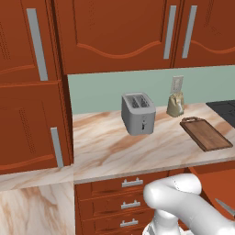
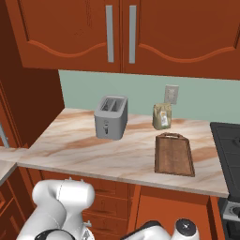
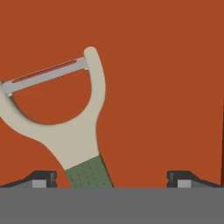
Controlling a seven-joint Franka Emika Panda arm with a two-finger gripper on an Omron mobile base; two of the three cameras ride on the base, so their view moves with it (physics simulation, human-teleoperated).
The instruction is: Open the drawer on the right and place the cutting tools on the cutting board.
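Gripper (image 3: 112,177): jaws wide, holding nothing. Peeler (image 3: 70,131) lies between your fingertips, nearer the left; handle at six o'clock, head toward eleven.

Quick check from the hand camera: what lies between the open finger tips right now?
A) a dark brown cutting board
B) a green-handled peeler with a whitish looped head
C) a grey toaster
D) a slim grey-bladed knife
B: the green-handled peeler with a whitish looped head lies on the reddish-brown wooden drawer floor, between the open gripper tips, ungrasped.
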